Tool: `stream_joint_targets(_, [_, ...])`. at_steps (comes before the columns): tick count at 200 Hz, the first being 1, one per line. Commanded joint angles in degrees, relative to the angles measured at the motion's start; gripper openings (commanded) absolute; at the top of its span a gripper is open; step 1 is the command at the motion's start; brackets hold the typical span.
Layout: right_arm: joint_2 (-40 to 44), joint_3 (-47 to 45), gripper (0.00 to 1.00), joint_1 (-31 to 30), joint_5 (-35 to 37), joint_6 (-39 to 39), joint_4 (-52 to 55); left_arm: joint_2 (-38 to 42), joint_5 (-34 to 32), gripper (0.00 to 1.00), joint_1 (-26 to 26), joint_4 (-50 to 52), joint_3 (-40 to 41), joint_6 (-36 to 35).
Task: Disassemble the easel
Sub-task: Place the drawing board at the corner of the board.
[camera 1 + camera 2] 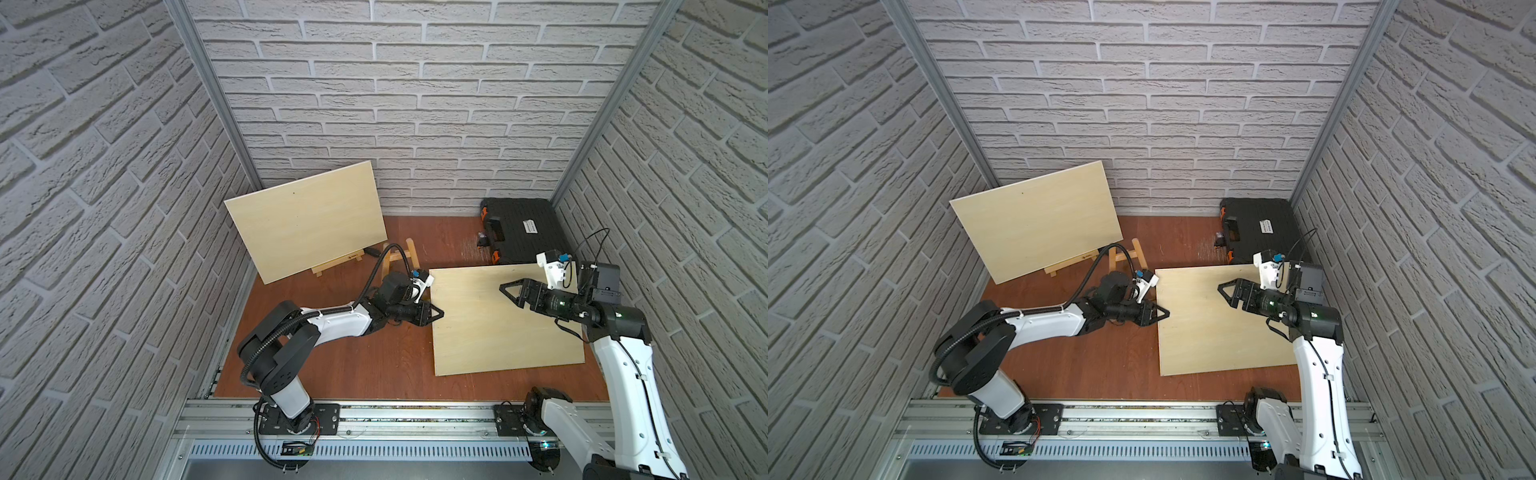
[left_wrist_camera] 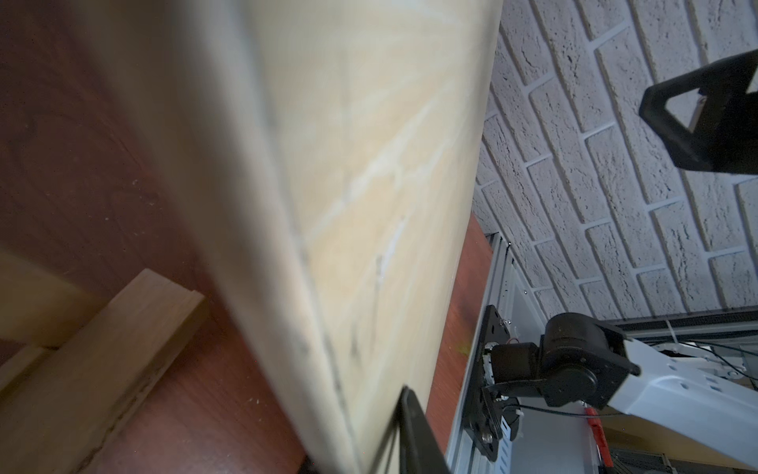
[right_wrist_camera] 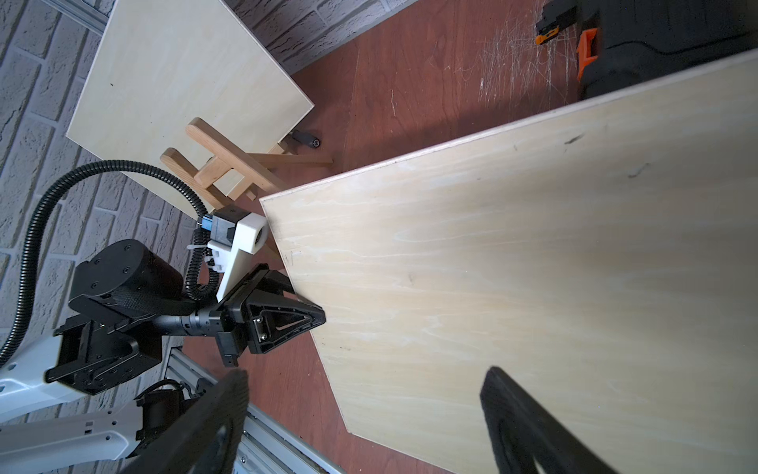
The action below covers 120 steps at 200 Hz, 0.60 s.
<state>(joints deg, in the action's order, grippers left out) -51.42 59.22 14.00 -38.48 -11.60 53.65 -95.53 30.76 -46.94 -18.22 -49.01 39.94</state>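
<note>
The easel (image 1: 412, 251) stands at the back left of the table (image 1: 332, 353), a panel (image 1: 307, 224) leaning on its ledge (only its legs and ledge show past the panel). A second board (image 1: 490, 328) lies to the right, near the black case (image 1: 523, 232). The left gripper (image 1: 439, 314) is clamped on this board's left edge, while the right gripper (image 1: 509, 295) hovers over it, jaws wide apart.

The left arm (image 1: 332, 325) reaches from lower left toward the frame's centre, low and nearly level. The left gripper (image 1: 437, 314) has its jaws pinched on the edge of a board (image 1: 490, 345). The right arm (image 1: 623, 374) rises at lower right, elbow bent. The right gripper (image 1: 508, 291) points left with its jaws spread wide, holding nothing.
</note>
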Motion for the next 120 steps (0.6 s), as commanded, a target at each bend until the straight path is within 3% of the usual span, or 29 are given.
stream_joint_targets(1, [-0.03, -0.33, 0.90, -0.31, -0.90, 0.84, -0.96, -3.85, -10.13, 0.00, -0.70, 5.87, -1.43, -5.49])
stream_joint_targets(120, [0.52, -1.21, 0.90, -0.34, -0.57, 1.29, -0.56, -8.85, -14.77, 0.00, -1.18, 8.72, -4.85, -4.47])
